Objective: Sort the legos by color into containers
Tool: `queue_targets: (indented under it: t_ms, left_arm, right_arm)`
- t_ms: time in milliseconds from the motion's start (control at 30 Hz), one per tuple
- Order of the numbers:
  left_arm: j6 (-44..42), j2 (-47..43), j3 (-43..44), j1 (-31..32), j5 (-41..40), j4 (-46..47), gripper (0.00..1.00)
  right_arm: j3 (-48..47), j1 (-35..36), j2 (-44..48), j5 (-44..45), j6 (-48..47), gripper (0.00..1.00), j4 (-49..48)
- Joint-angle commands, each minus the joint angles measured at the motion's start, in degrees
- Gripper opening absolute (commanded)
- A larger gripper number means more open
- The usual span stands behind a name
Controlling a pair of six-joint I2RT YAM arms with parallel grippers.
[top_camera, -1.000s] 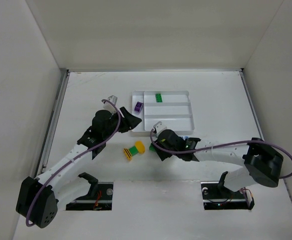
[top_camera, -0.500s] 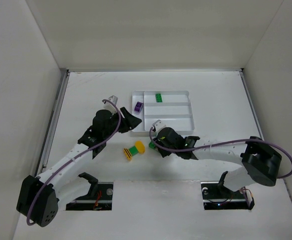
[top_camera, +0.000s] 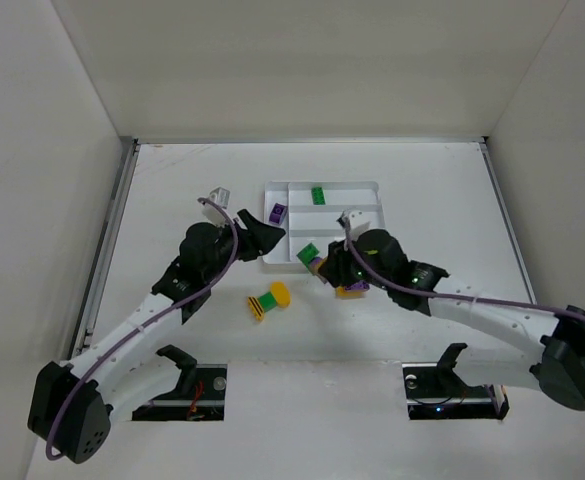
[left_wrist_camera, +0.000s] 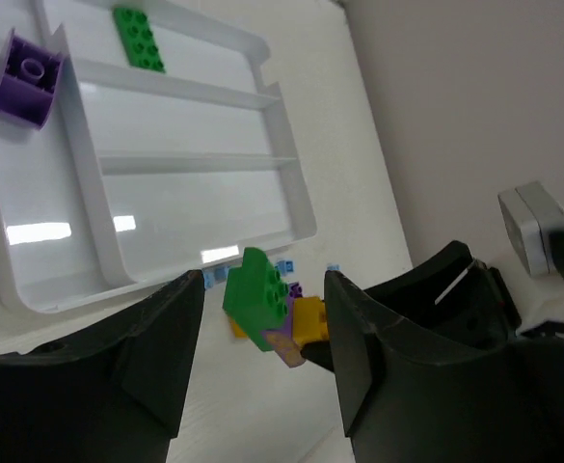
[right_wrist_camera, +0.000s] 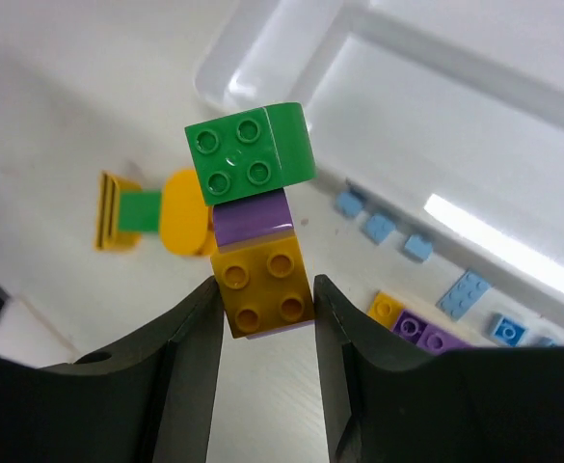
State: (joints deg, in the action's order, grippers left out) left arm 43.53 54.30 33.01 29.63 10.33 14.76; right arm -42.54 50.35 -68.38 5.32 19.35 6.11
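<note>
The room is a white box with plain walls, and the worktop (top_camera: 172, 190) is white too. Close to me, a yellow and green piece (top_camera: 269, 300) lies alone on the worktop, between the two arms.

A bit farther off, the right jaws are squeezed tight on a stack of legos (right_wrist_camera: 251, 193) and hold it up off the worktop. The stack has a green lego at one end, a purple one in the middle and a yellow-orange one at the other end. The jaws press on the yellow-orange one from both sides. The stack hangs just beside the near edge of the tray (top_camera: 347, 220).

Below it, some tiny light-blue legos (right_wrist_camera: 379, 228) lie on the worktop near that edge. A flat purple lego (right_wrist_camera: 421, 333) and a little yellow lego (right_wrist_camera: 386, 309) lie there too.

The left jaws are spread apart with nothing in them, by the tray's near left corner.

In the tray, a purple lego (top_camera: 277, 212) sits in the narrow side part. Farthest away, a green lego (top_camera: 318, 195) lies in the far long part.
</note>
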Motion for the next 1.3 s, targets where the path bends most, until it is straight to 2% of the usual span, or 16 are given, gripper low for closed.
queue_targets:
  t_ms: [0, 133, 267, 600, 867, 1267]
  left_arm:
    - [2.17, -4.55, -1.98, 0.91, -4.08, 10.0, 0.52]
    - [6.65, -6.49, -6.11, 2.32, -7.51, 20.37, 0.61]
    - [9.2, -6.23, -9.1, 3.63, -8.48, 28.9, 0.63]
    - [10.53, -3.33, -11.13, 7.06, -9.71, 39.2, 0.7]
    - [9.91, 1.24, -10.34, 7.24, -9.97, 41.75, 0.71]
    - [9.3, 5.37, -8.58, 6.98, -9.45, 46.75, 0.7]
  right_arm:
    - [0.71, -4.85, 4.39, -7.41, 7.53, 0.26, -7.94]
    - [0.71, -9.6, 6.5, -12.69, 16.39, 0.25, -14.0]
    - [1.32, -13.21, 5.72, -17.62, 26.15, 0.25, -24.11]
    - [3.08, -17.88, -4.12, -27.12, 55.86, 0.24, -49.86]
    - [3.96, -17.0, -9.4, -28.17, 64.14, 0.24, -59.19]
    - [5.45, -15.68, -13.53, -29.23, 70.82, 0.24, -66.75]
